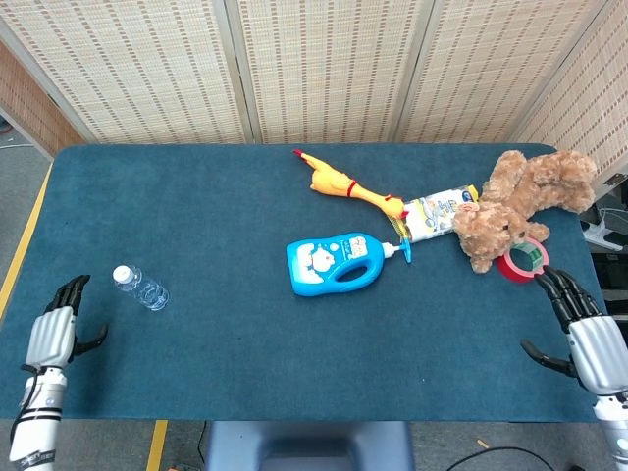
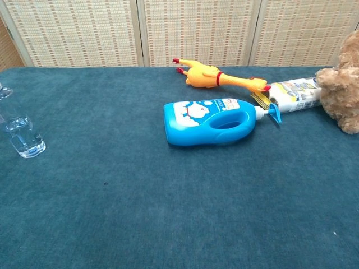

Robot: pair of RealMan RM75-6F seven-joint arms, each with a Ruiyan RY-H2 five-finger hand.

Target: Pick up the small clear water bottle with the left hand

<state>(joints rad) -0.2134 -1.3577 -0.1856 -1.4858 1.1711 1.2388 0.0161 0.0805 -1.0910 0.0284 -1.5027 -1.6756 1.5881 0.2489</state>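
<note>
The small clear water bottle (image 1: 140,288) stands upright on the blue table, white cap on top; the chest view shows it at the left edge (image 2: 20,136). My left hand (image 1: 55,333) hovers at the table's near left edge, below and left of the bottle, fingers apart and empty, a short gap from it. My right hand (image 1: 585,336) is at the near right edge, fingers spread, holding nothing. Neither hand shows in the chest view.
A blue detergent bottle (image 1: 339,263) lies mid-table. Behind it are a yellow rubber chicken (image 1: 345,184), a white tube (image 1: 439,213), a brown teddy bear (image 1: 518,201) and a red tape roll (image 1: 523,260). The table's blue cloth (image 1: 196,216) stretches between bottle and detergent.
</note>
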